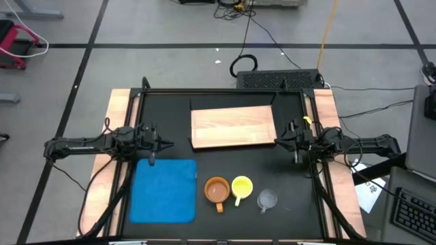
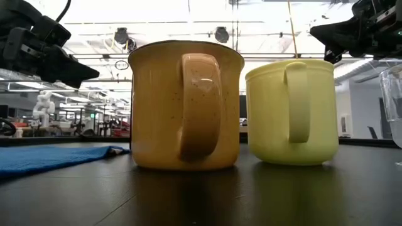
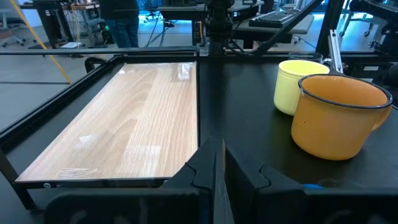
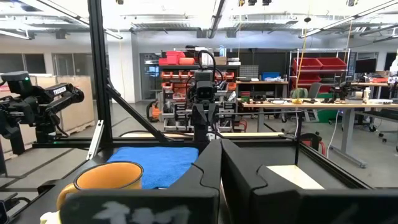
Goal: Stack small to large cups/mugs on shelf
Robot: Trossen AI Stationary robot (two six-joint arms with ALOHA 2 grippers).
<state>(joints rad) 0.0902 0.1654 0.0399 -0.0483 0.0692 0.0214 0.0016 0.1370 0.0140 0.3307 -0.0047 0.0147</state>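
An orange-brown mug (image 1: 216,190), a yellow mug (image 1: 242,186) and a clear glass cup (image 1: 267,199) stand upright in a row near the table's near edge, handles toward the near side. The wooden shelf (image 1: 233,126) lies flat at the far middle. My left gripper (image 1: 167,143) is shut and empty at the left, above the blue mat's far edge. My right gripper (image 1: 279,141) is shut and empty at the right, by the shelf's right end. The low view shows the orange mug (image 2: 185,105), the yellow mug (image 2: 291,113) and the glass cup's edge (image 2: 393,103).
A blue mat (image 1: 163,190) lies flat at the near left beside the orange mug. A black frame (image 1: 225,91) runs around the table. Bare black table lies between the shelf and the cups.
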